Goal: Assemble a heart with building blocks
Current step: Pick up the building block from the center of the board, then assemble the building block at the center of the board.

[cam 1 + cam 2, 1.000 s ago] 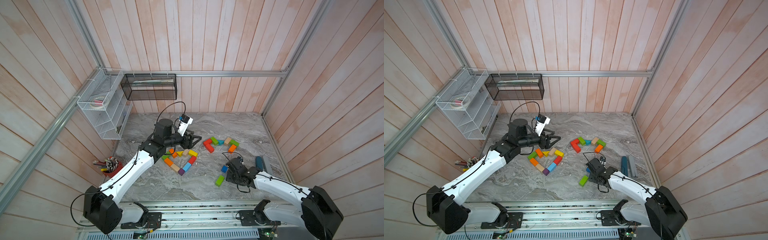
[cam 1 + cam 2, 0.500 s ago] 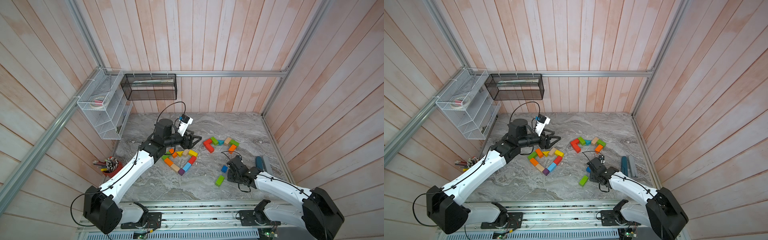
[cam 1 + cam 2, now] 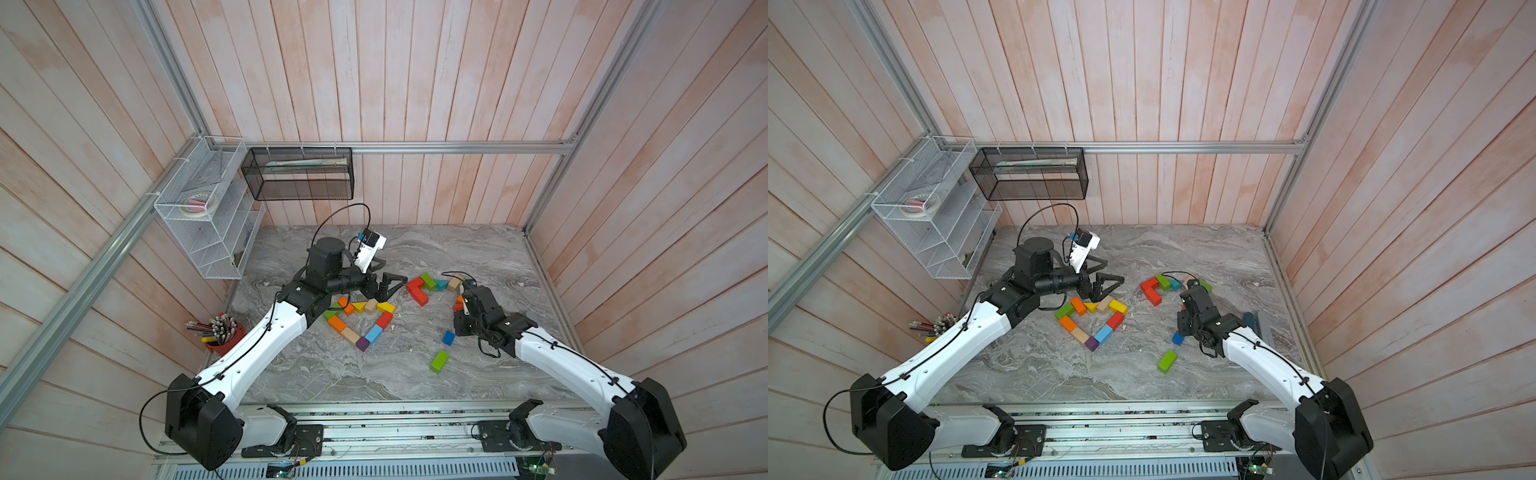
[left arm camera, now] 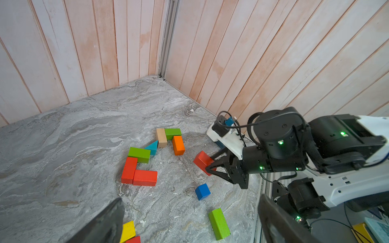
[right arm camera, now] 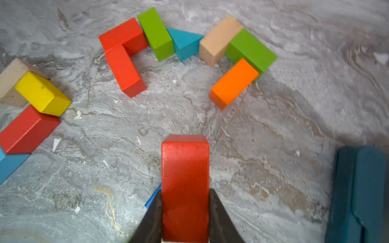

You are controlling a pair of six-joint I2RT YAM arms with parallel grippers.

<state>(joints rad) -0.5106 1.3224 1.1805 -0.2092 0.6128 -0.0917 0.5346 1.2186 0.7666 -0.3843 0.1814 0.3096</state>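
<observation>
Gripping a red brick (image 5: 185,168), the right gripper (image 4: 210,164) is held right of the closed heart (image 3: 337,323).
The brick's long axis is pointed out from the jaws toward a half-built arc of blocks (image 5: 155,33). The left gripper (image 3: 390,288) is spread wide above the heart's top. A red cup (image 3: 226,341) left of it is filled with pencils (image 3: 218,326).
</observation>
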